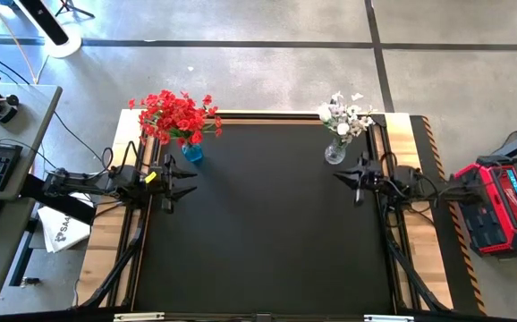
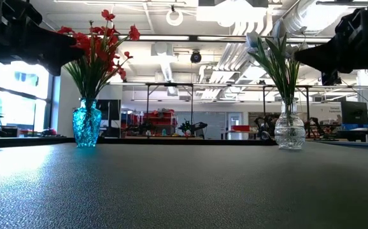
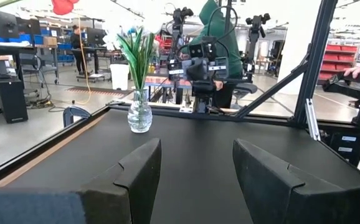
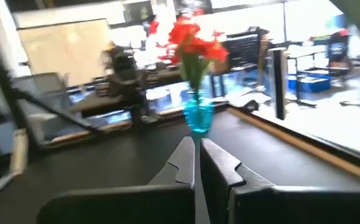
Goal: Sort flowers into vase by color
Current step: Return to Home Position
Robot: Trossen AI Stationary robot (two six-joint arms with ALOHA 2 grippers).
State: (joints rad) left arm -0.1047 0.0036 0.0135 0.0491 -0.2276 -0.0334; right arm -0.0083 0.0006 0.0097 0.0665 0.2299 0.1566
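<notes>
Red flowers (image 1: 180, 114) are standing in the blue vase (image 1: 192, 153), white flowers (image 1: 346, 114) in the glass vase (image 1: 334, 153), at the tabletop's (image 1: 267, 233) far edge. I am judging them light and floppy, best pinched at the stems. I am holding my left pincer (image 1: 187, 182) spread and my right pincer (image 1: 343, 179) pressed together, each near its vase, nothing between.

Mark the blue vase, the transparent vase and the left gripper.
blue vase (image 2: 86, 127): low view, on its glass belly.
transparent vase (image 2: 290, 133): low view, on its round belly.
left gripper (image 3: 195, 152): left wrist view, midway between its open fingertips.
</notes>
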